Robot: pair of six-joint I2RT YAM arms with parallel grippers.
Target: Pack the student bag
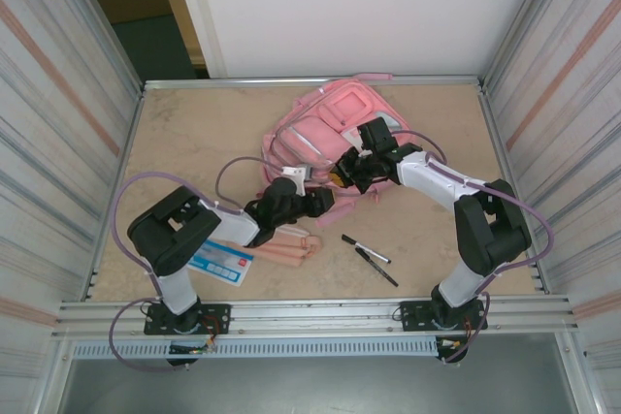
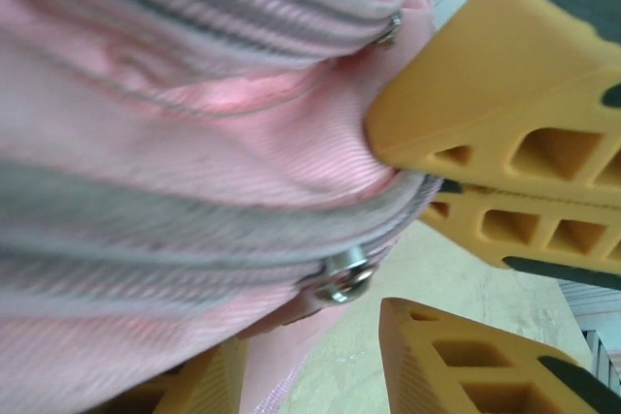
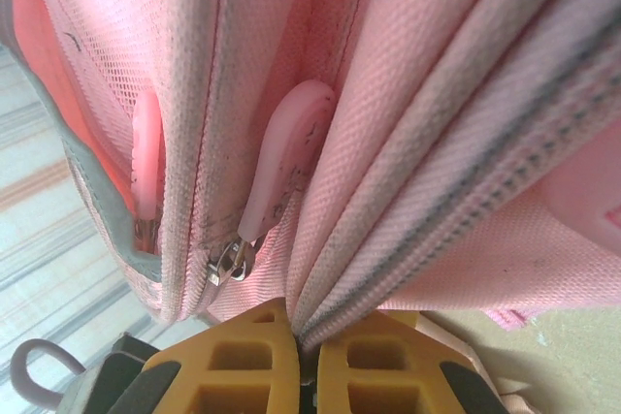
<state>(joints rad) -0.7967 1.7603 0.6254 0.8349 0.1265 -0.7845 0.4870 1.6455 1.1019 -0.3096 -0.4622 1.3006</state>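
Closest to the lens, the right pincer has its yellow fingers pressed together on a fold of the student bag. The pink cloth runs straight down into the seam between them. Just above that pinch hang two pink zip pulls, each beside a zip line that looks closed.

The left pincer is spread. Its fingers stand apart at the bag's lower edge, with bare worktop showing between them and nothing clearly gripped. A metal zip slider sits just above the gap.

From above, both arms meet at the near side of the bag, which lies flat around the middle of the worktop, reaching toward the far edge.

By the look of it, packing has barely begun. Two black pens lie loose toward the near edge, right of centre. A blue and white card rests by the near left corner, partly under the left arm. A peach-pink pouch lies between card and pens. None of these is inside the bag, so it must first be opened and then loaded.

The worktop is pale and mottled beige, with a metal rail along its near edge. Ribbed panels wall the left and right sides. A white board stands behind the far edge, with a dark opening past the far left corner.
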